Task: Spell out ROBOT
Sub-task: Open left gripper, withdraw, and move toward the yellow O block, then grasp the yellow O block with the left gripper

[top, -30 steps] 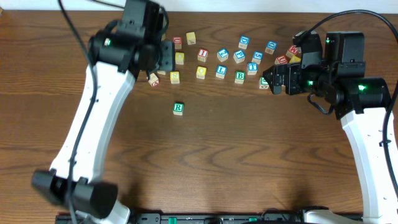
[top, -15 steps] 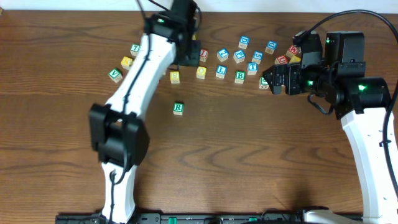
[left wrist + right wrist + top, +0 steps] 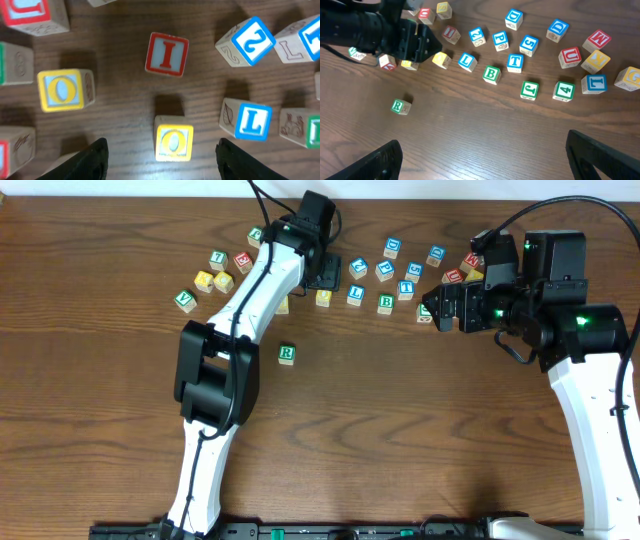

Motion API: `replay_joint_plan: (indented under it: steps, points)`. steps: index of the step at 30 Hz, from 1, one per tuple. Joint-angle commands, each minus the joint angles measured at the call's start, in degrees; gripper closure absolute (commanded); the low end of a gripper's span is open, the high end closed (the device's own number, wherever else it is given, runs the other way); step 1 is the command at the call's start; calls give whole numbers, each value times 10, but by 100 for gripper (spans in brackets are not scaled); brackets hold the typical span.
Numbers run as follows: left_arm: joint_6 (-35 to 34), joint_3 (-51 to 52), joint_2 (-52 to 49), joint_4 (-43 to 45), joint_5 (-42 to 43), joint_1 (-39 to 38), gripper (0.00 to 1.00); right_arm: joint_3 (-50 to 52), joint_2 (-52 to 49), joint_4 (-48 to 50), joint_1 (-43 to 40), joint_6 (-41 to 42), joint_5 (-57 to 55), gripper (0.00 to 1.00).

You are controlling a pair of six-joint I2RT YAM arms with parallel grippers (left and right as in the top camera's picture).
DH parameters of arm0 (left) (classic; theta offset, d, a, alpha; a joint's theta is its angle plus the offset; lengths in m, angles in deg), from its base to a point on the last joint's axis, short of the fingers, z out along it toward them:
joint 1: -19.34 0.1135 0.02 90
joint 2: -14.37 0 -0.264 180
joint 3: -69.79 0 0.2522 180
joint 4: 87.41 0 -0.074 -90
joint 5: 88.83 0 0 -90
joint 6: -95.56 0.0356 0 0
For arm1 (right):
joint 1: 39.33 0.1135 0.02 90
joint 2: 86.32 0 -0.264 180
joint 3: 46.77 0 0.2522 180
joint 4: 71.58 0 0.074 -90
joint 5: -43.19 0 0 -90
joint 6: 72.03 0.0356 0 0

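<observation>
Left claw (image 3: 160, 155) released, fingers spread either side of yellow O (image 3: 173, 142), not touching it; both up-right of R block (image 3: 287, 353). Rt claw (image 3: 492, 160) also spread wide, empty, well right of R block. B (image 3: 386, 303) & T (image 3: 406, 288) lay up-right of R block, nearer rt claw.

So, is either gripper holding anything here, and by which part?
Nothing is held. The left gripper hangs open over the yellow wooden O block, fingers clear of its sides; the right gripper is open and empty.
</observation>
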Motion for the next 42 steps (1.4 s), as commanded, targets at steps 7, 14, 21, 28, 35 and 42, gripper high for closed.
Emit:
replay_joint_plan:
  steps: [7,14,21,28,35,42]
  points:
    - [-4,-8,-33,9,-27,-5,32,-10,-2,1,-2,-2,8,1]
    - [-9,3,-34,10,-50,-18,33,-10,-2,1,-2,-2,8,1]
    - [-11,5,-50,15,-56,-27,40,-10,-2,1,-2,-2,8,1]
    - [-40,5,-62,10,-78,-27,41,-10,-2,1,-2,-2,8,1]
    - [-45,5,-62,6,-78,-27,56,-10,-2,1,-2,-2,8,1]
    - [-47,5,-45,2,-78,-27,67,-10,-2,1,-2,-2,8,1]
